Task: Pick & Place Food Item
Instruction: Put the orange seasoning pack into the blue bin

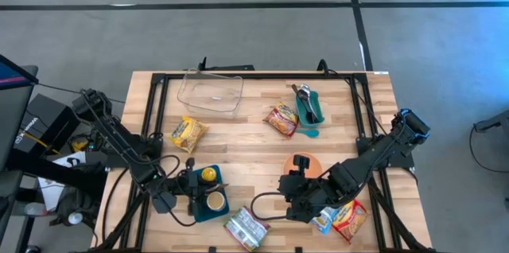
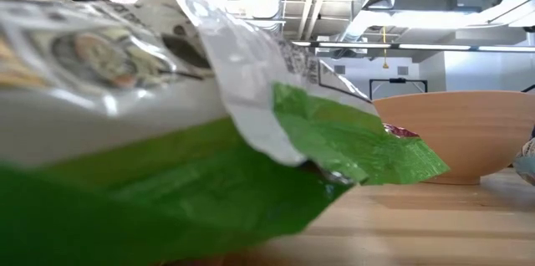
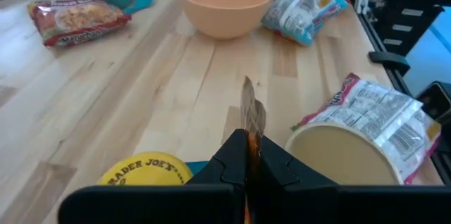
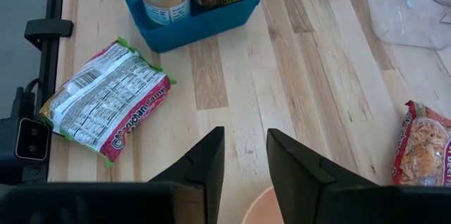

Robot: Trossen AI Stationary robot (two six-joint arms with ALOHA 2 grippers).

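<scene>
Grey concrete floor surrounds the wooden table (image 1: 238, 138), which carries everything inside a black frame. Both dark arms reach in from the left and right sides. A clear plastic container (image 1: 211, 92) sits at the far side, and a teal tray (image 1: 308, 106) with utensils lies to its right. The orange bowl (image 1: 305, 165) stands near the middle, with the right gripper (image 4: 244, 155) hovering over its near rim, jaws slightly spread and pinching nothing. The left gripper (image 3: 248, 155) hangs over the blue bin (image 1: 208, 197) of jars, its jaws pressed together on something thin. A green-edged noodle packet (image 1: 247, 227) lies at the near edge between the two grippers. Other packets are scattered: a yellow one (image 1: 188, 133) near the container, a red one (image 1: 282, 119) beside the teal tray, and two more (image 1: 343, 218) under the right arm.
</scene>
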